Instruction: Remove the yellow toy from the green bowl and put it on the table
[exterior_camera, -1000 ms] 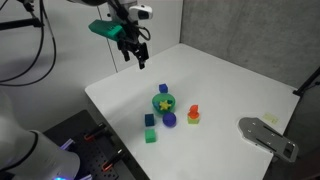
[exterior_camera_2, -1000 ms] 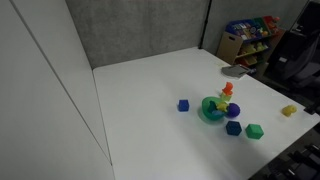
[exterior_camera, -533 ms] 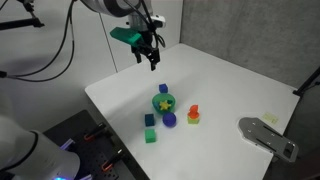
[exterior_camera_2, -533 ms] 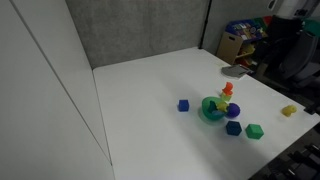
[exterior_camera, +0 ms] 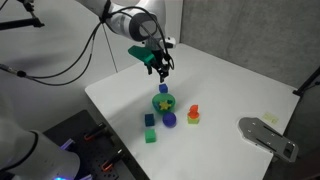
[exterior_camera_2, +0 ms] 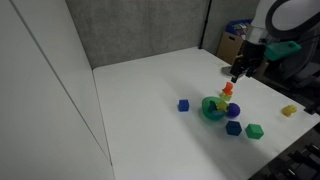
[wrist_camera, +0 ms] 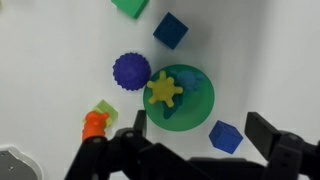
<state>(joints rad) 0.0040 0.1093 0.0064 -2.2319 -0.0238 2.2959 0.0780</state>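
The yellow toy (wrist_camera: pixel 164 89), a flat star shape, lies inside the green bowl (wrist_camera: pixel 193 108) on the white table (exterior_camera: pixel 240 85). It also shows in both exterior views (exterior_camera: pixel 163 100) (exterior_camera_2: pixel 220 102), as does the bowl (exterior_camera: pixel 163 106) (exterior_camera_2: pixel 211 111). My gripper (exterior_camera: pixel 161 70) (exterior_camera_2: pixel 237 76) hangs above the table, just behind the bowl, fingers pointing down. In the wrist view the gripper (wrist_camera: pixel 200 135) is open and empty, its fingers spread on either side of a blue cube (wrist_camera: pixel 226 136) next to the bowl.
Around the bowl stand a purple spiky ball (wrist_camera: pixel 131 71), a dark blue cube (wrist_camera: pixel 170 30), a green cube (wrist_camera: pixel 129 6) and an orange-and-lime-green stacked toy (wrist_camera: pixel 95 124). A grey metal plate (exterior_camera: pixel 268 135) lies near the table's corner. A yellow piece (exterior_camera_2: pixel 289 111) lies at the table edge.
My gripper has come down and moved a short way towards the bowl. The toys and bowl have not moved.
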